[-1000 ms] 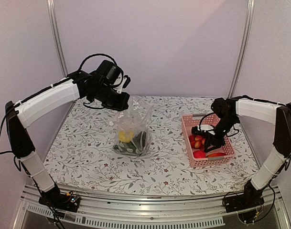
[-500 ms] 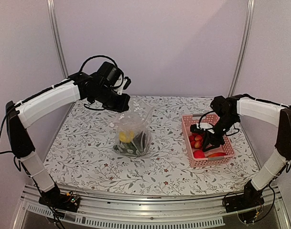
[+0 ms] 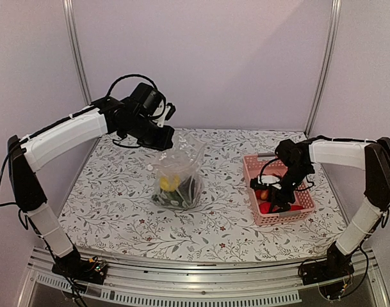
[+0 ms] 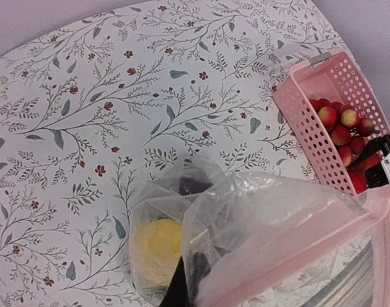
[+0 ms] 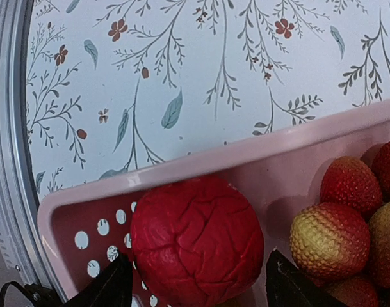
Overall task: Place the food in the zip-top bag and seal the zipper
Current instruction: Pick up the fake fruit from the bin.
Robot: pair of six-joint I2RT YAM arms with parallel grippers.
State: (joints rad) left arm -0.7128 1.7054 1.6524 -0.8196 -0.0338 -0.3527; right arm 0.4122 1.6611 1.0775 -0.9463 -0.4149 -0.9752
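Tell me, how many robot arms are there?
2. The left arm holds up the top of the zip-top bag in the middle. The right arm dips into the pink basket on the right. None look hidden.

No text, label, brand, number or sign is legible in any of the 3 views. The zip-top bag [image 3: 177, 169] and the pink basket [image 3: 248, 174] show no readable marking. The table cover [image 3: 111, 192] bears only a printed leaf-and-flower pattern, with no lettering in it.
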